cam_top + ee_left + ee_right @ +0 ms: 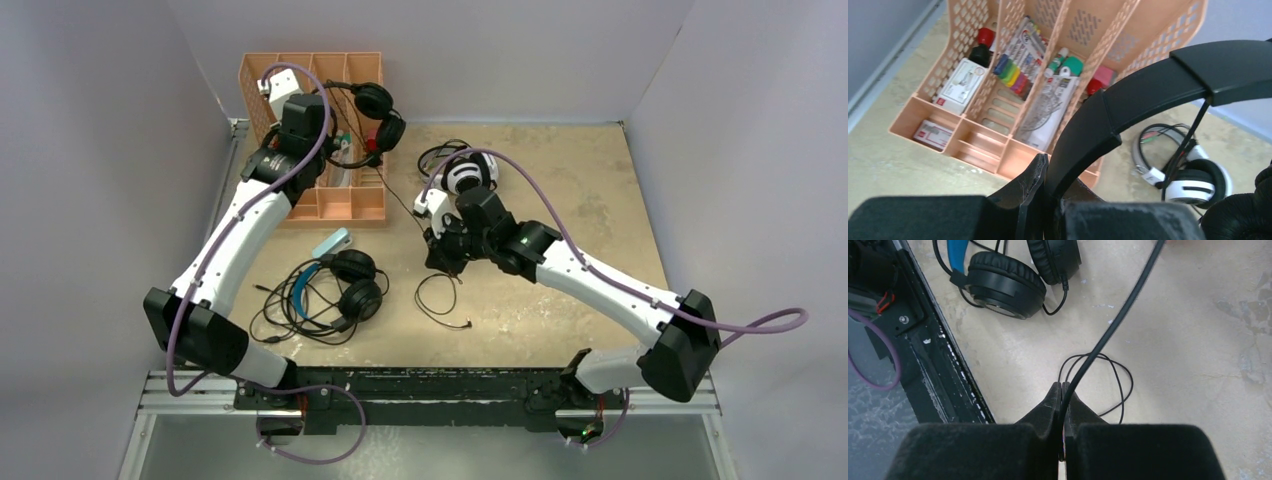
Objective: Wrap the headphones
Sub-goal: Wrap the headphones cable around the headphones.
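Both claws gripping: one on a headband, the other on a cable.
The left claw (1045, 170) is clamped on the headband of the all-black headset (1148, 95), held above the orange organiser (973, 145), with the white-and-black headset (1193, 185) on the table (1198, 365) to that claw's right. The right claw (1062, 390) is pinched tight on a thin black cable (1113, 325). The cable's loose loop lies just past its tips, and the blue-banded headset (1003, 285) is farther off to its left.
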You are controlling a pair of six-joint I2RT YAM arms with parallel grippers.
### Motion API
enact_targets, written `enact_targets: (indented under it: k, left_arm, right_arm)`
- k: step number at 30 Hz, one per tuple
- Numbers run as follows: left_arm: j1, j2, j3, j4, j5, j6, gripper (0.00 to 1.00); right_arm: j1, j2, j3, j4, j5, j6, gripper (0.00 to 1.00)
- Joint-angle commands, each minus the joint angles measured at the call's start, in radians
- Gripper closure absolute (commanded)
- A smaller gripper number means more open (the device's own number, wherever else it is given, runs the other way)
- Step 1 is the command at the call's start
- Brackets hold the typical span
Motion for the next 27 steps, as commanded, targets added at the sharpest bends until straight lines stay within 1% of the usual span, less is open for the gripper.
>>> enact_targets:
  k: [1,4,8,12,16,20,24,27]
  left_arm:
    - [0.008,0.004,0.030,0.045,-0.081,0.100,1.00]
    - [0.006,0.008,-0.023,0.062,-0.036,0.182,1.00]
    - [-0.023,-0.014,-0.119,0.077,-0.032,0.246,1.00]
    - [-0.036,-0.053,-0.200,0.076,-0.001,0.294,1.00]
    - [-0.043,-0.118,-0.269,0.105,0.098,0.344,1.00]
    - [-0.054,-0.165,-0.299,0.103,0.186,0.378,1.00]
    - [-0.057,-0.208,-0.315,0.104,0.286,0.408,1.00]
    - [-0.061,-0.223,-0.309,0.087,0.340,0.426,1.00]
  right_arm:
    - [0.014,-0.059,0.087,-0.008,-0.033,0.021,1.00]
    - [0.021,-0.055,0.174,-0.044,-0.043,0.005,1.00]
    - [0.020,-0.019,0.325,-0.104,-0.018,-0.023,1.00]
    - [0.019,0.091,0.523,-0.224,0.109,-0.107,1.00]
    - [0.012,0.171,0.675,-0.292,0.161,-0.171,1.00]
    - [-0.045,0.220,0.754,-0.288,0.116,-0.202,1.00]
    - [-0.114,0.254,0.793,-0.267,0.051,-0.215,1.00]
    - [-0.127,0.282,0.832,-0.272,0.025,-0.241,1.00]
